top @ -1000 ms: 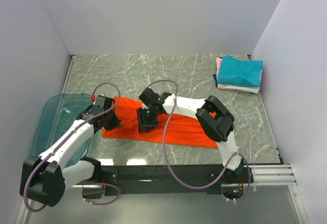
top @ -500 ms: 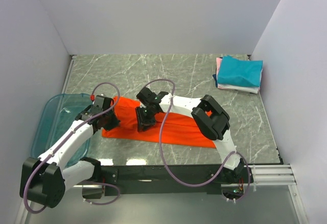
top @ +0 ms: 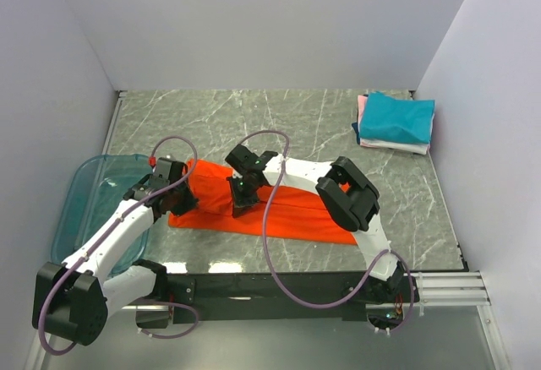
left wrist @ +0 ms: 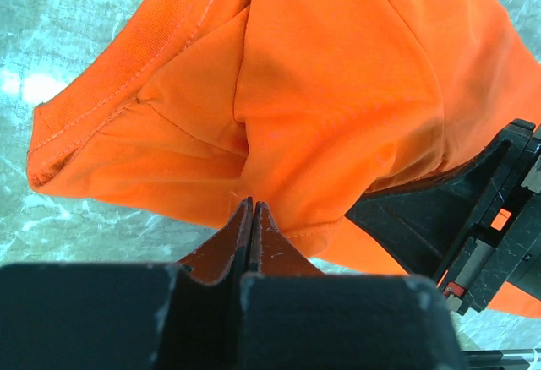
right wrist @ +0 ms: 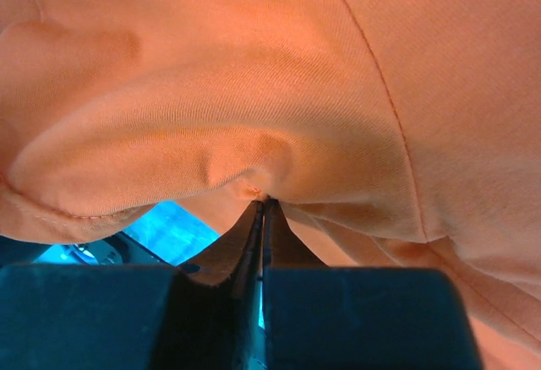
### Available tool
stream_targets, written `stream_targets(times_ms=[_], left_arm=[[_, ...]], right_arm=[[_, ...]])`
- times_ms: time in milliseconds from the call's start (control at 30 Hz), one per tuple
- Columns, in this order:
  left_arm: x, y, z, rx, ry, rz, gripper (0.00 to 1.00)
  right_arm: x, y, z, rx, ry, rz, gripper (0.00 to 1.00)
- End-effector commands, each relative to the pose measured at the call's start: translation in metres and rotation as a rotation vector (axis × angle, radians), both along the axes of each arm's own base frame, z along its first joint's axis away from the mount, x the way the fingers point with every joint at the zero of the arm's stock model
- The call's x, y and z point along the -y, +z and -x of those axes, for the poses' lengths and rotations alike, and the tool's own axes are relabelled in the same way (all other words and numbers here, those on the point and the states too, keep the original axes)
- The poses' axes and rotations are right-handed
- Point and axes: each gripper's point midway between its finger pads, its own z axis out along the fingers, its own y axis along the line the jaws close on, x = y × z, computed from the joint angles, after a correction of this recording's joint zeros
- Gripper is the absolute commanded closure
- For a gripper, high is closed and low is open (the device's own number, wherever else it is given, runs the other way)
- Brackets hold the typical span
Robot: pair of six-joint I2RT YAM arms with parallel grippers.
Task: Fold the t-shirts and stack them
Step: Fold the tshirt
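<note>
Folded teal, pink and white cloth shirts [top: 396, 122] were stacked; bright orange-red cloth t-shirt [top: 304, 218] lay partly folded; left gripper [left wrist: 251, 209] and right gripper [right wrist: 262, 206] both pinched it; stacking remained.

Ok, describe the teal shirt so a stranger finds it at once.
Look to the marble table's far right corner. A stack of folded shirts sits there. The teal shirt is the top one, over a pink shirt and a white shirt.

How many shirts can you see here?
4 visible: the orange shirt lies spread near the front; in the far right corner a folded stack shows a teal shirt on top, a pink shirt and a white shirt beneath. More may be hidden inside.
</note>
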Motion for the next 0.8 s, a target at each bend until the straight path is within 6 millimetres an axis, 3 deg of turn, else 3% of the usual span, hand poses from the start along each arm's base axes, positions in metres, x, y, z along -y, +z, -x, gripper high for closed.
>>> stream_targets(times_ms=[0, 233, 767], left_arm=[[0.001, 0.002, -0.002, 0.021, -0.022, 0.003, 1.0], [-0.001, 0.001, -0.001, 0.02, -0.013, -0.004, 1.0], [0.001, -0.007, 0.006, -0.043, -0.015, -0.009, 1.0]], right_arm=[[-0.01, 0.022, -0.004, 0.042, 0.016, -0.035, 1.0], [-0.008, 0.051, 0.0, 0.061, 0.028, -0.077, 1.0], [0.019, 0.056, 0.012, 0.067, 0.037, -0.002, 1.0]])
